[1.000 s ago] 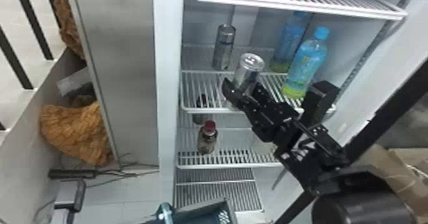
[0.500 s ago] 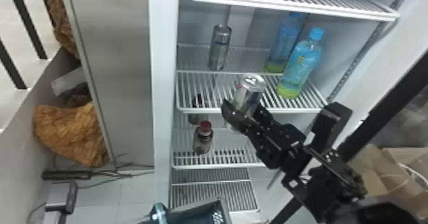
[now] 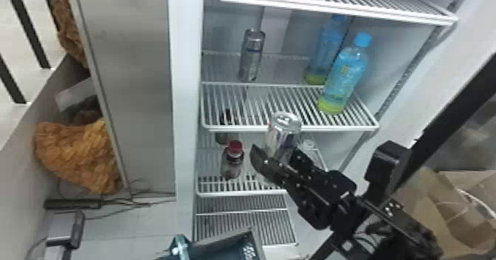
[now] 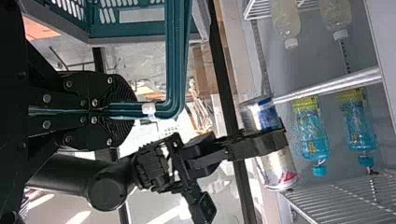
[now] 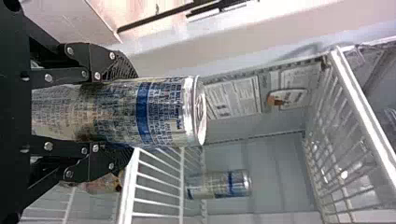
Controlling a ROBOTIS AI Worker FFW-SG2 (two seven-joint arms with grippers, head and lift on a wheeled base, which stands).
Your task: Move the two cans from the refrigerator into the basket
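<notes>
Head view shows right tool [image 3: 275,153] clamped on can [image 3: 285,134]; left wrist view, left tool [image 4: 130,110] clamping basket handle [image 4: 176,60].

Left end effector [image 4: 130,110] and right end effector [image 3: 274,153] grip.

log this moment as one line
right gripper: jaws closed around can | left gripper: jaws closed on basket handle | second can: upright on refrigerator shelf | basket: awaiting both cans

A can [image 3: 252,58] stands left of two bottles [image 3: 345,78] on a shelf [image 3: 240,129].
</notes>
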